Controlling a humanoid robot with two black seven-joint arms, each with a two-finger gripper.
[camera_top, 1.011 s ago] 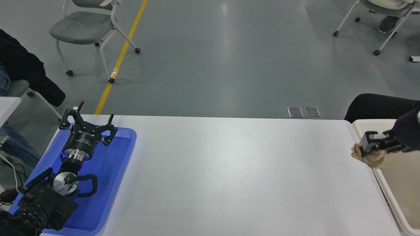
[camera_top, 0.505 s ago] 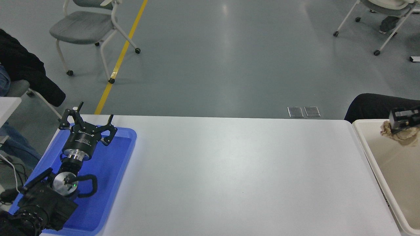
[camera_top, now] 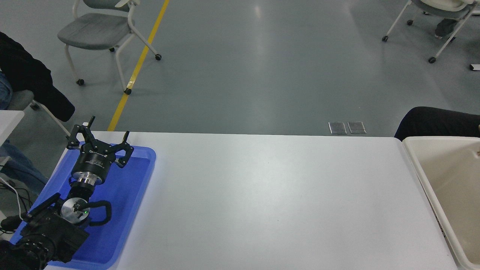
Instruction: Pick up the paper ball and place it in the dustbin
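Change since the previous frames: the right arm, which carried the paper ball over the dustbin (camera_top: 416, 165) half a second ago, has left the view at 3 o'clock, and the ball has gone with it. A tiny tan speck shows at the frame's right edge over the dustbin; whether it is the ball cannot be told. The ball's present place is therefore not visible. The left arm and blue tray (camera_top: 123, 210) are unchanged.

Count and contents:
- Counter (camera_top: 262, 202), white: one, bare across its middle.
- Dustbin, cream-beige tub: one, at 3 o'clock, cut off by the right and bottom edges; the visible inner walls and floor show nothing inside.
- Blue tray: one, at 8 o'clock on the counter's left end; the left arm lies over it.
- Left gripper (camera_top: 99, 139): one, at 9 o'clock over the tray's far end, jaws spread apart, holding nothing.
- Right gripper: out of frame, jaw state not visible.
- Chairs on the grey floor: one (camera_top: 101, 33) at 11 o'clock, one (camera_top: 438, 11) at 1 o'clock.
- Yellow floor line (camera_top: 138, 63): one, running from 12 toward 9 o'clock.
- Dark rounded shape (camera_top: 435, 122) beyond the dustbin's far rim: one.
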